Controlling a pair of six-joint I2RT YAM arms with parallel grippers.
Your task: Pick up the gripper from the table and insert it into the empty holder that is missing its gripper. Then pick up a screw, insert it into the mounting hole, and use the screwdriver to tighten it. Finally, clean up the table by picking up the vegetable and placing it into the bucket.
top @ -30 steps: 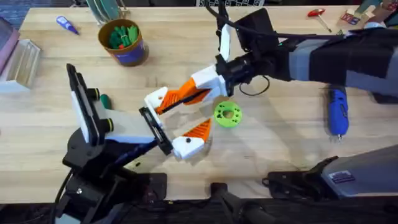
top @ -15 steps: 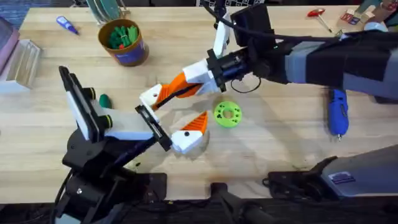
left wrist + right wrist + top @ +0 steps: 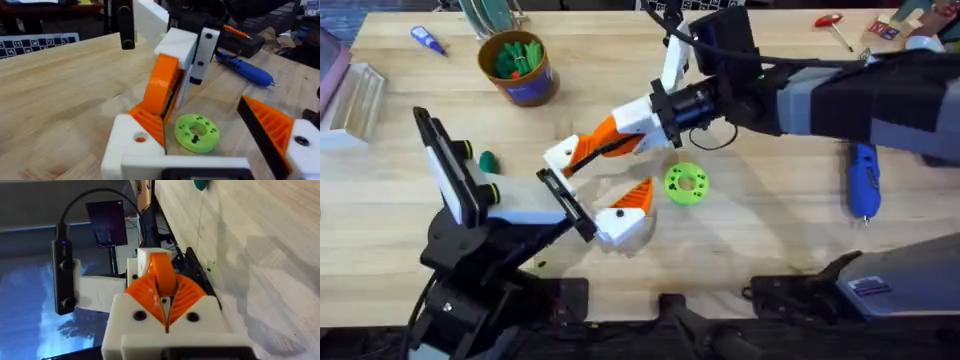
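My right gripper (image 3: 612, 140) reaches in from the right and is shut on the orange ribbed gripper wedge (image 3: 603, 133), which its orange pads (image 3: 150, 297) clamp. The wedge (image 3: 161, 85) slants down so its lower end touches the white holder (image 3: 563, 156) on my left arm's far finger. My left gripper (image 3: 592, 190) is open, and its near finger bears its own orange wedge (image 3: 638, 197). The blue screwdriver (image 3: 863, 180) lies at the right. The dark green vegetable (image 3: 487, 160) lies just beyond my left arm. The bucket (image 3: 518, 68) stands far left. The screws sit in the lime-green disc.
A lime-green disc (image 3: 686, 184) lies just right of both grippers. A red-handled screwdriver (image 3: 832, 22) lies at the far right edge and a small blue pen tool (image 3: 428, 40) at the far left. A clear box (image 3: 355, 100) sits at the left edge.
A second ago the right gripper carried the wedge left and farther away, and the left gripper shifted with it. Over the last half second both stayed almost still.
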